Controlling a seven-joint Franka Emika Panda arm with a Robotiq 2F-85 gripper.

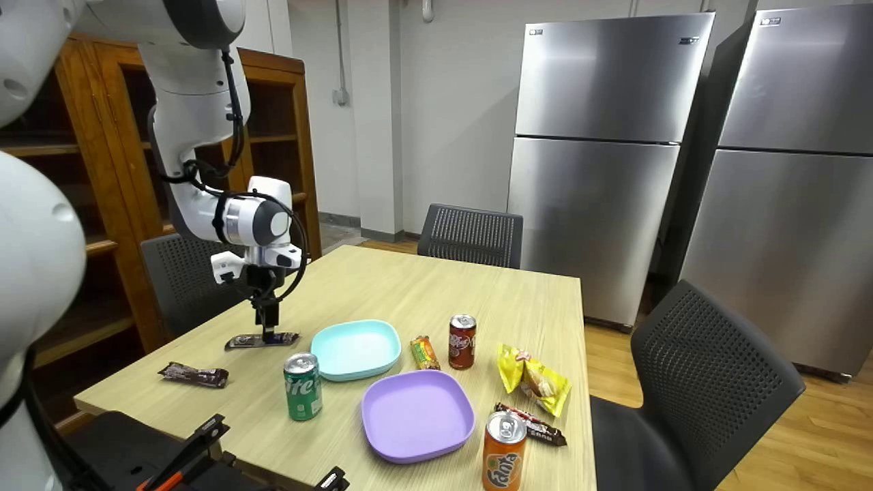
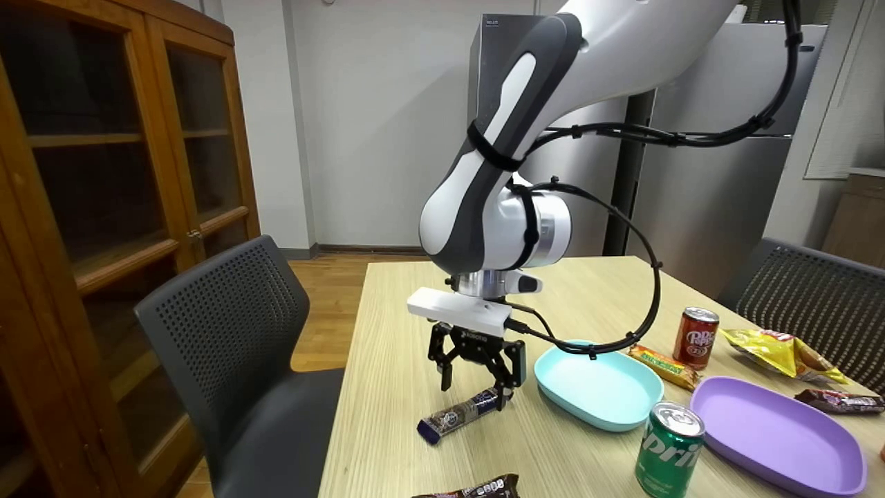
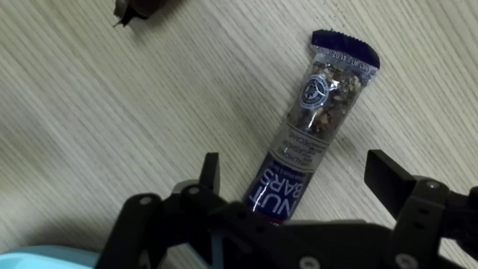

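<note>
Though wrapped in glossy, part-clear film, looks lumpy: see a nut bar (image 3: pixel 317 112) lying from one o'clock to seven in the wrist view, with a smooth blue tray (image 3: pixel 52 257) toward eight. Find the gripper (image 3: pixel 294 164) spread wide over the bar with blocky fingers (image 3: pixel 390 183) either side, gripping nothing; can't tell whether touching. Beneath, note a pale, streaked table (image 1: pixel 409 279); from the gripper in an exterior view, spot steel fridges (image 1: pixel 607 170) toward two.

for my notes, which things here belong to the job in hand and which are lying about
In the job: open gripper, nut bar below it

Seemingly lying about: turquoise plate, purple plate, Sprite can, Dr Pepper can, Fanta can, yellow bag, orange bar, two brown bars
</note>
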